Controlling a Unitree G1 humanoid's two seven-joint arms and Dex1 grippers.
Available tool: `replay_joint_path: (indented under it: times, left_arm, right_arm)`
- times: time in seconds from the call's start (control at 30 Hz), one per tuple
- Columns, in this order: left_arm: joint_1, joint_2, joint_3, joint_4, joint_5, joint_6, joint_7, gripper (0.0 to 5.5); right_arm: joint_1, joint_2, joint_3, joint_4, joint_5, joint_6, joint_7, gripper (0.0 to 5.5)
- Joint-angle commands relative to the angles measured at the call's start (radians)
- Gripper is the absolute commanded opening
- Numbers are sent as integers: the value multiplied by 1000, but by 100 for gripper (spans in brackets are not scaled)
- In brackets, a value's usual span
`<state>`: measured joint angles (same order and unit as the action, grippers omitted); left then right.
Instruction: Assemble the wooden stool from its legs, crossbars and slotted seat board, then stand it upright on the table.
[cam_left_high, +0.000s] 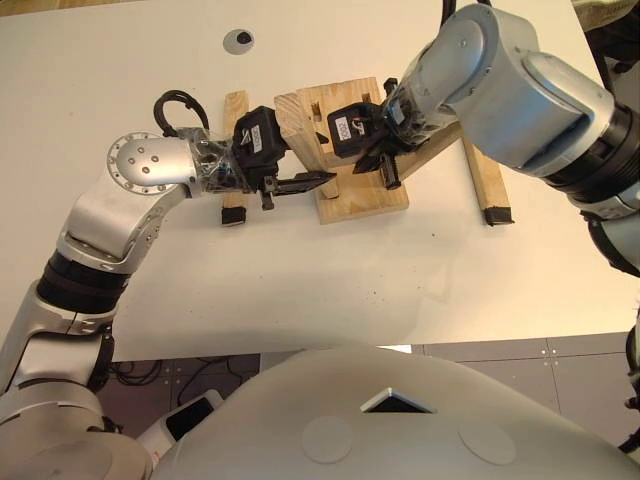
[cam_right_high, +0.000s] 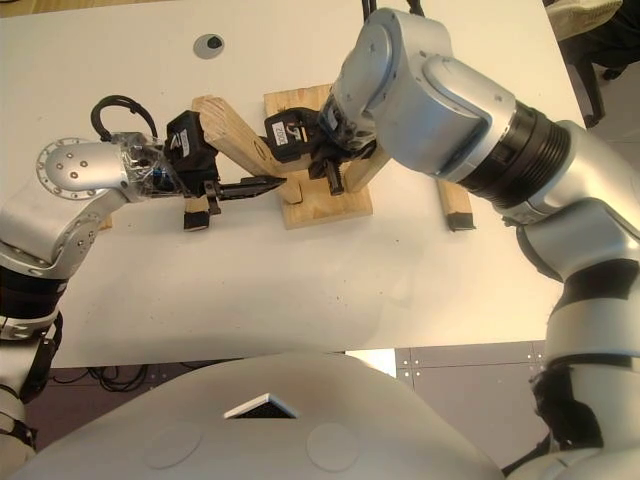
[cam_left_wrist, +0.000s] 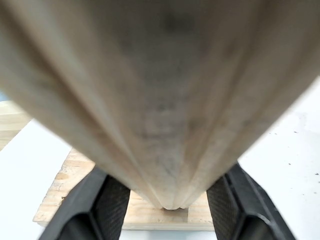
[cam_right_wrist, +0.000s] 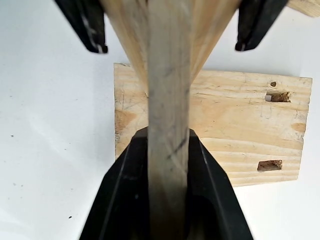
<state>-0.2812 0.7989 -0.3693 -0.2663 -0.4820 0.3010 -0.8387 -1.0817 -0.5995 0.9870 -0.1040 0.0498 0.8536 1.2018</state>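
Observation:
The slotted seat board (cam_left_high: 368, 205) lies flat on the white table (cam_left_high: 300, 290), its slots showing in the right wrist view (cam_right_wrist: 240, 125). My left gripper (cam_left_high: 300, 185) is shut on a thick wooden leg (cam_left_high: 298, 122) that slants over the board's left side. Its black fingers (cam_left_wrist: 95, 210) flank the wood (cam_left_wrist: 165, 125). My right gripper (cam_left_high: 383, 165) is shut on a thin wooden crossbar. A second leg stands on the board. The two legs spread apart upward from the board.
A loose leg (cam_left_high: 235, 105) with a black foot lies left of the board, partly behind my left gripper. Another loose leg (cam_left_high: 487, 185) lies to the right. A small dark disc (cam_left_high: 238, 41) sits at the far left. The table's near half is open surface.

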Motion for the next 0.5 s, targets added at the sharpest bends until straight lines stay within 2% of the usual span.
replay_joint_path:
  times: [0.03,0.27,0.4,0.5]
  left_arm:
    - [84,34,-150,104,176,176,-5,201]
    - [47,-30,-386,407,366,94,-81,201]
    - [68,-22,-428,472,381,50,-120,201]
    - [44,-37,-409,515,370,21,-120,201]
  right_arm:
    - [137,74,112,57,-44,-1,-6,45]
    - [139,161,-18,69,42,90,7,42]
    - [86,160,-125,46,81,114,35,41]
    - [53,141,-198,41,80,90,27,41]
